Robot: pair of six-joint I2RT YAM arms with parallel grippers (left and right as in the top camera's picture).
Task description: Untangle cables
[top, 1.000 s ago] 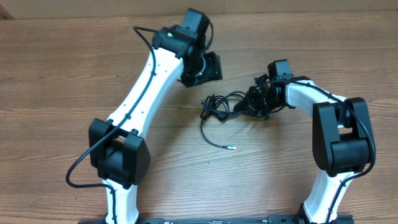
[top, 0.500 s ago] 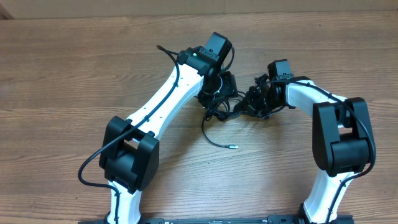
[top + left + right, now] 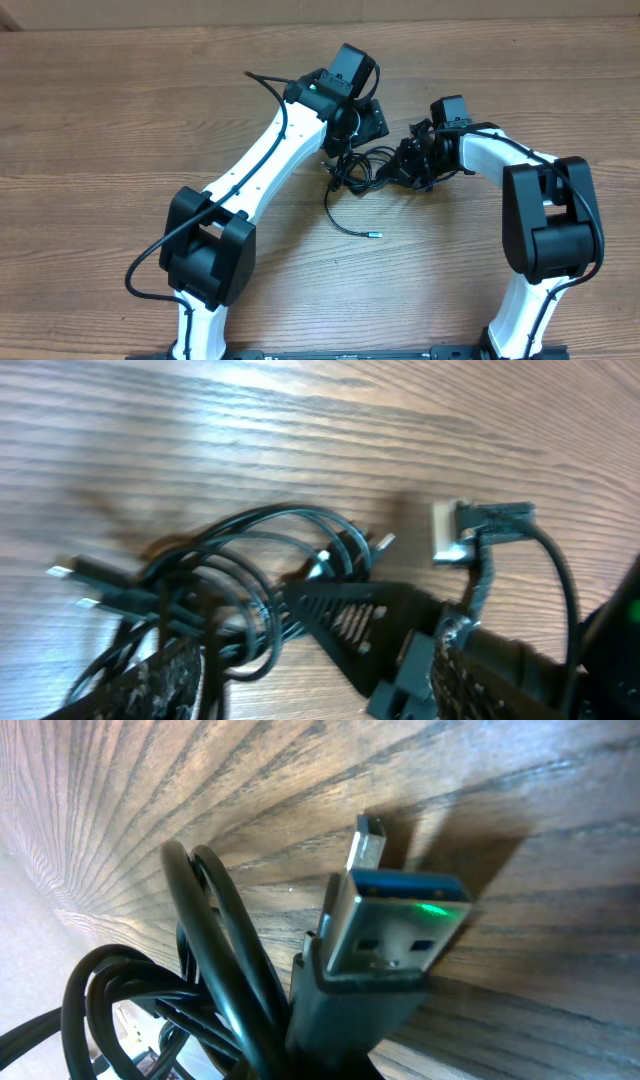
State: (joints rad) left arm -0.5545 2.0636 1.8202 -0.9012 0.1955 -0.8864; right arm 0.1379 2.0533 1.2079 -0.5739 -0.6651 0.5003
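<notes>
Seen from above, the left hand point(image 3: 350, 140) hangs above the far edge of a tangle of thin black flexible cables point(image 3: 352, 172) with small metal plug ends. In its own wrist camera its fingers point(image 3: 165, 680) stand apart, with several loops lying between them and nothing visibly pinched. The bundle lies between the two hands, touching only the right one. One loose strand trails out of the bundle, away from the left hand, and ends in a small silver plug point(image 3: 375, 236). At the bundle's right end the right hand point(image 3: 405, 165) is clamped together, apparently on a cable. A flat silver USB plug with a blue insert point(image 3: 395, 925) juts up close to its wrist camera. The work looks barely begun: the cords are not yet separated, and only that one strand lies free. Everything rests on a brown wood-grain tabletop point(image 3: 120, 120). A paler tan band point(image 3: 150, 10) runs along its far edge, and nothing else of the room shows.
</notes>
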